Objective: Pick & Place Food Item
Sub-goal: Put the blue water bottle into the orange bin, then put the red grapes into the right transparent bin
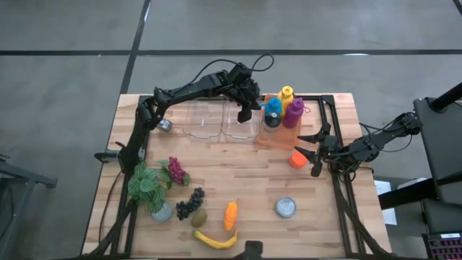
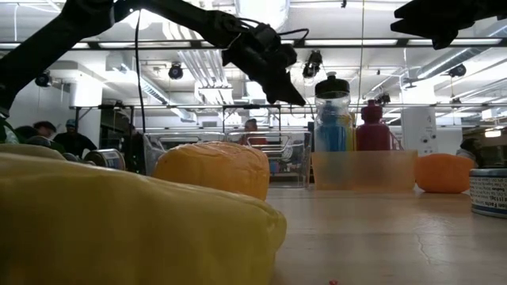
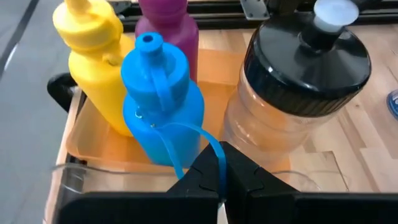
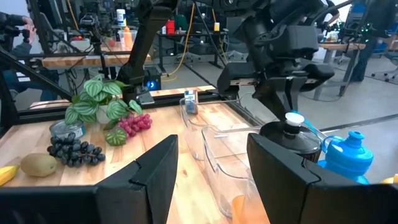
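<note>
My left gripper (image 1: 246, 113) (image 3: 221, 186) hangs shut over the far clear containers (image 1: 242, 124), just left of the orange tray (image 1: 278, 139) that holds the yellow (image 3: 93, 56), blue (image 3: 161, 106), purple (image 3: 165, 22) and black-lidded clear (image 3: 292, 99) bottles. My right gripper (image 1: 315, 150) (image 4: 211, 180) waits open at the table's right side, near an orange food item (image 1: 297, 159). Carrot (image 1: 230, 214), banana (image 1: 215, 239), kiwi (image 1: 199, 217), dark grapes (image 1: 190, 204) and red grapes (image 1: 175, 170) lie on the near half of the table. My left gripper has the blue bottle's thin strap (image 3: 214, 149) in the seam between its two shut fingertips. The strap runs in a curve from the bottle's body to the fingers. The fingers slant down from the table's left toward the bottles. The bottle stands upright in the tray.
A can (image 1: 286, 207) stands at the near right and a potted plant (image 1: 149, 189) at the near left. A second clear container (image 1: 202, 121) sits left of the first. Dark frame rails (image 1: 336, 123) run along the table's right side.
</note>
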